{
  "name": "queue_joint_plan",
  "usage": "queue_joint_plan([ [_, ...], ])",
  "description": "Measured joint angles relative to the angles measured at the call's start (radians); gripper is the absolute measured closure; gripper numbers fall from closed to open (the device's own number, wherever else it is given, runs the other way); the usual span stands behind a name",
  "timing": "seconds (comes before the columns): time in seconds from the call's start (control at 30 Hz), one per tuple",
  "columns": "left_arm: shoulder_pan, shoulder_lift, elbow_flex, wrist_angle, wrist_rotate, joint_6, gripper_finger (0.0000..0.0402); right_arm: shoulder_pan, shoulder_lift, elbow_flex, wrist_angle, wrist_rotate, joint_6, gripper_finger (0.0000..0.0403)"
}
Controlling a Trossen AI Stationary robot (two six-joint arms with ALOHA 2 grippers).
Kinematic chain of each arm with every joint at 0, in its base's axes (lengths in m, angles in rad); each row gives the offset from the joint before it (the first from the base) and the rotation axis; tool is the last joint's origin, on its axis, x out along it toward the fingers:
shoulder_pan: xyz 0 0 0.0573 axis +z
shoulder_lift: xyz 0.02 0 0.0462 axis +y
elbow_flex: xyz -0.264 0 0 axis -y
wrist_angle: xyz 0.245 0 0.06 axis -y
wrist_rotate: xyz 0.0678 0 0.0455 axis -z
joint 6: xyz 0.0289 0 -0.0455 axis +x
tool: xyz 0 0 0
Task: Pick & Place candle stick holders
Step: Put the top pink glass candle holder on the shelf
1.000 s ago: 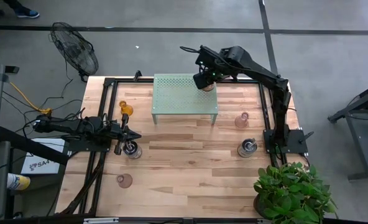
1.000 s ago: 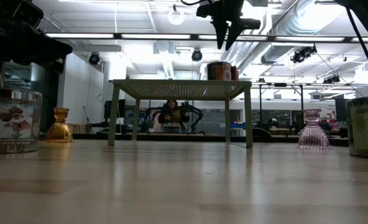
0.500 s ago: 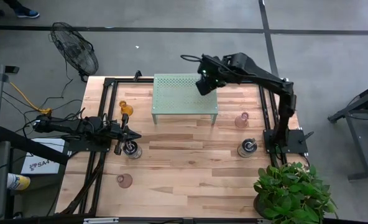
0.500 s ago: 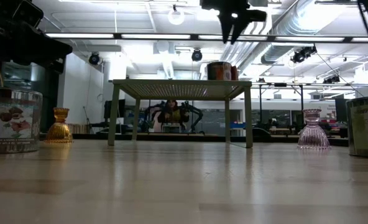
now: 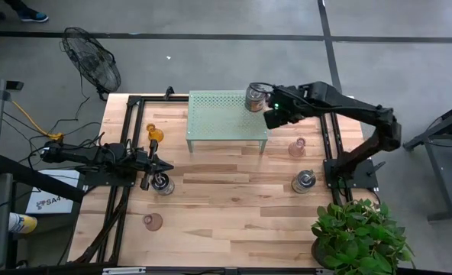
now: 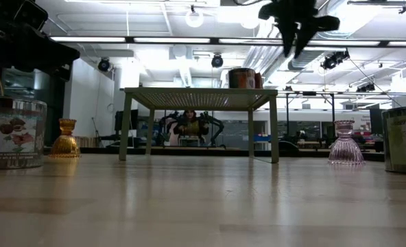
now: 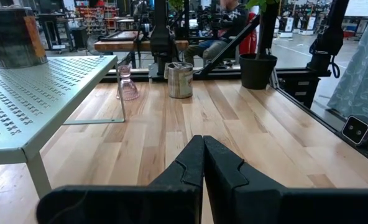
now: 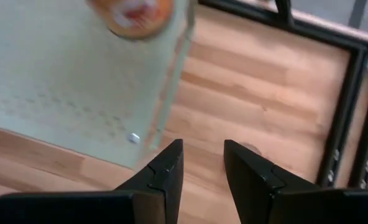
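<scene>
A silvery tin can with reddish marks (image 5: 255,97) (image 6: 242,77) stands on the pale green perforated stand (image 5: 222,118), at its far right corner. My right gripper (image 5: 276,117) (image 8: 202,165) hangs open just past the stand's right edge, pointing steeply down, nothing between its fingers. My left gripper (image 5: 167,164) (image 7: 203,158) waits shut and level at the table's left. A second silvery can (image 5: 163,184) stands on the wood just beside it. An amber holder (image 5: 155,134), a pinkish one (image 5: 153,221), a pale glass one (image 5: 297,147) and another silvery can (image 5: 304,182) stand on the table.
A potted plant (image 5: 359,233) fills the near right corner. Black frame rails (image 5: 329,137) run along the table's left, far and right sides. A fan (image 5: 92,61) stands on the floor beyond the far left corner. Bare wood lies in the middle of the table.
My right gripper has swung from above the can on the stand toward the table's right edge, sinking a little, and now hangs past the stand's right side. The can has stayed on the stand.
</scene>
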Motion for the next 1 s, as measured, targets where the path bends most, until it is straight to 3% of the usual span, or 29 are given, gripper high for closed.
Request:
queue_joint_plan([
  [0.53,0.000,0.000,0.000,0.000,0.000,0.000,0.0400,0.039,-0.211,-0.439,0.075,-0.029,-0.073,0.0292],
  [0.77,0.000,0.000,0.000,0.000,0.000,0.000,0.0400,0.039,-0.222,-0.544,0.132,-0.072,-0.168,0.0292],
  [1.0,0.000,0.000,0.000,0.000,0.000,0.000,0.0400,0.020,-0.222,-0.625,0.192,-0.112,-0.137,0.0282],
])
